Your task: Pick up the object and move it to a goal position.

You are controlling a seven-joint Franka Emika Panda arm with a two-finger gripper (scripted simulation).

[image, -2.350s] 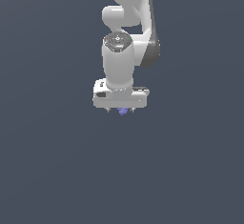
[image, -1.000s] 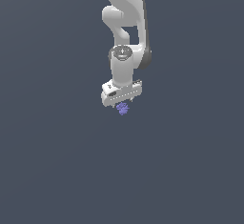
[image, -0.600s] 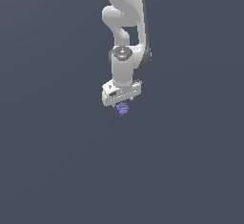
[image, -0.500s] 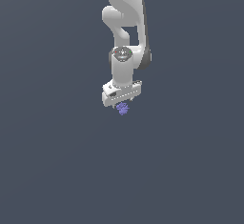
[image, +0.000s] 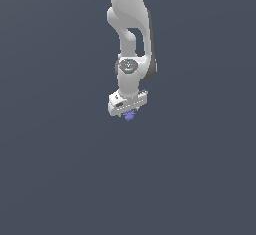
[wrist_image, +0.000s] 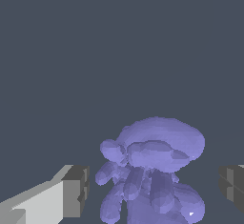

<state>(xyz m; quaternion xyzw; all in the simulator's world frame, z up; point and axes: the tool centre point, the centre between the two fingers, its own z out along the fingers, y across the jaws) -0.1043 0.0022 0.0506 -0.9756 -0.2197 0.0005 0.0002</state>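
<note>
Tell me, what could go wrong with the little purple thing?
In the wrist view the fingers stand apart from the lumpy violet-blue object, with gaps on both sides, so the pincer may not be holding it. Closing on those lumps, it might pinch unevenly and let the object twist. The exterior view hides the contact, so the grip cannot be checked.

Simulator render — flat, featureless grey backdrop point(image: 50, 169)

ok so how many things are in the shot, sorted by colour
violet-blue: 1, the lumpy object between the fingers
white: 1, the robot arm with its hand
dark grey: 2, the finger pads
total: 4
</note>
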